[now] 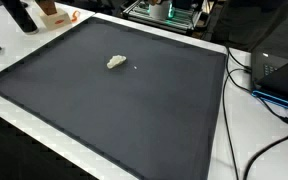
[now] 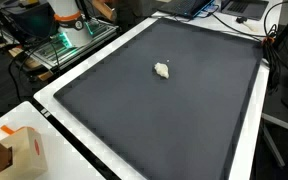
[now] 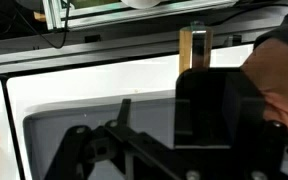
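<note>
A small crumpled white lump (image 1: 116, 62) lies alone on the big dark grey mat (image 1: 104, 110), seen in both exterior views, lump (image 2: 162, 70) on mat (image 2: 164, 110). Neither exterior view shows the gripper over the mat. In the wrist view my gripper (image 3: 160, 122) fills the lower part as dark linkages and a large black block (image 3: 214, 105), looking across the mat's corner (image 3: 54, 120) and the white table (image 3: 84, 80). The lump is not in the wrist view. The jaws are too dark and close to read.
The mat lies on a white table (image 1: 224, 150). Black cables (image 1: 234, 90) and a laptop (image 1: 284, 75) sit along one side. An orange and white box (image 2: 19, 150) stands near a corner. A green-lit equipment rack (image 2: 69, 38) stands beyond the table edge.
</note>
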Tool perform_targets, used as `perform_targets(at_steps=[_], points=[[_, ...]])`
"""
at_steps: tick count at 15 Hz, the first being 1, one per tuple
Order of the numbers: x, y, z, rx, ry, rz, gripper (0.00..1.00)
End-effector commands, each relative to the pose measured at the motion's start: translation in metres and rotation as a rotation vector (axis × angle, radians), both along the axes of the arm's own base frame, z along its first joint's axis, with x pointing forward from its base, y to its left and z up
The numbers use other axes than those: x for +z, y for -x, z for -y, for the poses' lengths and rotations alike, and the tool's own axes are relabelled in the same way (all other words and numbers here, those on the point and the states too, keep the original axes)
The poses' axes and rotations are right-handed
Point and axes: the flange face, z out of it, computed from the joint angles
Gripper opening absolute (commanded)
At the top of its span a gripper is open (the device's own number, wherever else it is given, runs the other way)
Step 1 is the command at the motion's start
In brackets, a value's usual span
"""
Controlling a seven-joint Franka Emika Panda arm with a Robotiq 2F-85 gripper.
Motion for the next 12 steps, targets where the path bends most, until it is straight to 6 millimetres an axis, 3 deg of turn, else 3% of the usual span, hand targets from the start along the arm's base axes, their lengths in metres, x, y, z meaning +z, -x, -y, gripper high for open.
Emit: perform_targets(at_steps=[1,5,6,7,12], points=[[0.0003,-0.0001,0.0001,0.0,0.0,-0.001,1.0],[0.0026,-0.0016,0.0005,0.006,0.012,0.006,1.0],[0.0034,-0.0022,0.0009,0.007,0.013,0.011,0.75],[0.0035,-0.0023,0.0008,0.007,0.015,0.015,0.74],[0.006,-0.0046,0.0014,0.014,0.021,0.028,0.36]])
